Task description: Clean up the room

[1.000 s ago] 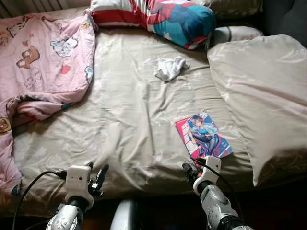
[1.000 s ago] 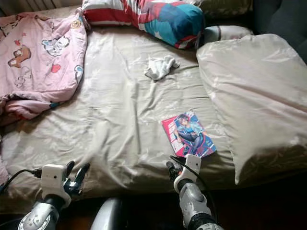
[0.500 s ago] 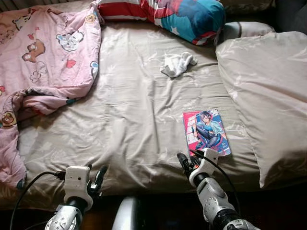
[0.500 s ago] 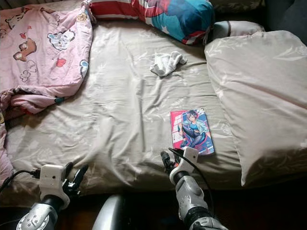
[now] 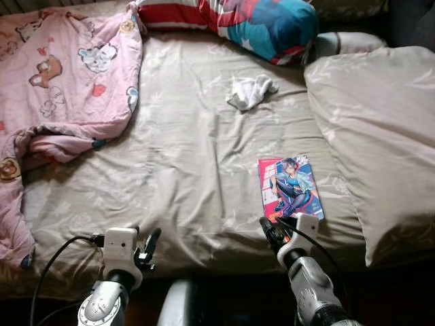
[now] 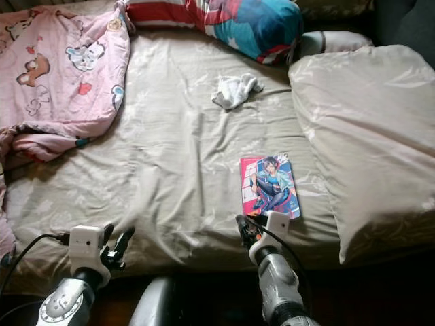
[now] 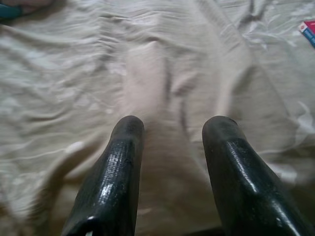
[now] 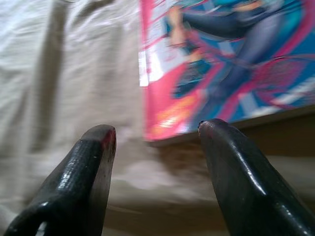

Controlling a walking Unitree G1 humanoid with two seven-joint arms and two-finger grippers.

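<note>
A colourful illustrated book [image 5: 290, 187] lies flat on the wrinkled beige bedsheet [image 5: 183, 156]. The right gripper [image 8: 155, 140] hovers at its near edge, fingers spread, holding nothing. The left gripper [image 7: 170, 130] is likewise open and empty above bare sheet.

The pink blanket [image 5: 61, 81] runs off the frame at 9 and 11 o'clock. The striped pillow [image 5: 231, 20] is cut at 12 o'clock, and the beige pillow [image 5: 377, 136] at 3 o'clock. In the right wrist view the book [image 8: 226, 64] is blurred, its cover text unreadable, its far end cropped. The right hand [image 5: 270, 231] covers the book's near edge.
</note>
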